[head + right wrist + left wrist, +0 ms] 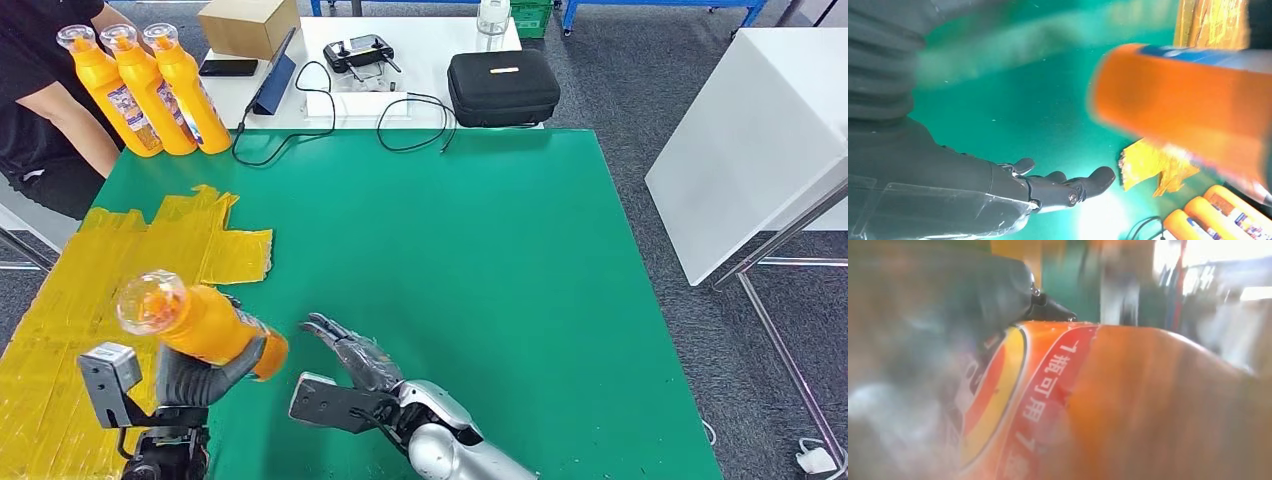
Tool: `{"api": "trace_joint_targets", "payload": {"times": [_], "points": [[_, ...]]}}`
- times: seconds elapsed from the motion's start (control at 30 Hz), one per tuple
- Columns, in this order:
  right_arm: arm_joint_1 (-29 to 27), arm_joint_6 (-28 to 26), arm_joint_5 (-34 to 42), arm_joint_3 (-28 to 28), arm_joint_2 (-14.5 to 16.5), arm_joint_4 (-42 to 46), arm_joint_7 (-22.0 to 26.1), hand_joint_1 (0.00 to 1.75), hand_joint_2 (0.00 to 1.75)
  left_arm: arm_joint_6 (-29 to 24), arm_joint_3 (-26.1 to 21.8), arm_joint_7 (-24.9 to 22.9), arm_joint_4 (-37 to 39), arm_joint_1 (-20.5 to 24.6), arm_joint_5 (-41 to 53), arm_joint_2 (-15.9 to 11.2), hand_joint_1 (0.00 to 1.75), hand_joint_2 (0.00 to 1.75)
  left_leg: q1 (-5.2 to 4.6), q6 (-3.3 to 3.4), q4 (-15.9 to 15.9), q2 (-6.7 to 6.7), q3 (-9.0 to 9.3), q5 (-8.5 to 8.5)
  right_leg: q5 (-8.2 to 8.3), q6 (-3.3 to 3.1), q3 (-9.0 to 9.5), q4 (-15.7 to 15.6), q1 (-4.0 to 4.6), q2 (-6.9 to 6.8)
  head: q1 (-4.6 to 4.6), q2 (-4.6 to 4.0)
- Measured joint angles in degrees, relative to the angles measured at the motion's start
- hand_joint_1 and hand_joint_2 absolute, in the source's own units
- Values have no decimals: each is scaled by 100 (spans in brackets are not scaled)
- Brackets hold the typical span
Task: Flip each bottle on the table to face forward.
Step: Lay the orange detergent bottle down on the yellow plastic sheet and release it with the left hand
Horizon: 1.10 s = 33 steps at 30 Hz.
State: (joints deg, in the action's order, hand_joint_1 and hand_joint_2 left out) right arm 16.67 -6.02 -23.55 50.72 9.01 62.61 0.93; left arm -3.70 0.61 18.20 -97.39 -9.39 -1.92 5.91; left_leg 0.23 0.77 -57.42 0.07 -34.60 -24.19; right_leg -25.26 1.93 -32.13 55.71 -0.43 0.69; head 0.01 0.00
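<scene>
Here the left hand point(205, 368) fingers grasp the tilted bottle point(200, 322) (right hand point(355, 362) alongside, fingers released).

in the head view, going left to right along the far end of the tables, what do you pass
Three orange bottles standing in a row → cardboard box → black controller → black zip case → white table off to the side.
</scene>
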Motion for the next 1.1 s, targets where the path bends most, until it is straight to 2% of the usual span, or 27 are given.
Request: {"api": "trace_joint_targets", "payload": {"times": [0.13,0.23,0.3,0.37,0.43,0.57,0.63,0.87,1.1], "points": [[-99,52,4,-88,-45,134,10,0,0,-1005,-129,127,22,88,1382,19,175,175,0,0,0,-1,0,0,0,0,1,0,0,0,-1,0],[-143,68,17,-134,-63,209,22,0,0,-1772,-204,-22,106,180,2880,4,175,175,0,0,0,-1,1,0,0,0,1,0,0,0,-1,0],[-165,68,26,-164,-76,259,42,0,0,-2036,-246,-207,195,247,3673,-35,175,175,0,0,0,-1,1,1,0,0,1,0,0,0,0,0],[-183,59,28,-194,-89,306,60,0,0,-2121,-272,-336,274,290,4050,-74,175,175,0,0,0,0,1,1,0,0,0,0,0,0,0,0],[-221,5,35,-227,-107,377,113,0,0,-2238,-280,-563,367,332,4602,-126,175,175,0,0,0,0,0,1,0,0,0,0,0,0,1,0],[-403,-171,56,-348,-181,792,278,0,0,-2899,-279,-1317,667,377,6958,-306,175,175,0,0,0,1,0,0,0,0,-1,0,-1,0,-1,0],[-494,-209,60,-411,-234,1045,307,0,0,-3128,-273,-1608,831,378,7767,-393,175,175,0,0,0,1,0,0,0,0,-2,0,-1,0,-1,0],[-692,-227,98,-555,-393,1646,368,0,0,-3137,-104,-2150,1678,577,8921,-739,175,175,0,-1,1,1,1,0,1,-1,-4,0,0,0,-1,0],[-726,-181,243,-565,-556,1888,434,0,0,-2924,38,-2202,3045,1065,9009,-1138,175,175,0,-1,0,2,3,2,2,-1,0,1,0,1,-1,0]]}}
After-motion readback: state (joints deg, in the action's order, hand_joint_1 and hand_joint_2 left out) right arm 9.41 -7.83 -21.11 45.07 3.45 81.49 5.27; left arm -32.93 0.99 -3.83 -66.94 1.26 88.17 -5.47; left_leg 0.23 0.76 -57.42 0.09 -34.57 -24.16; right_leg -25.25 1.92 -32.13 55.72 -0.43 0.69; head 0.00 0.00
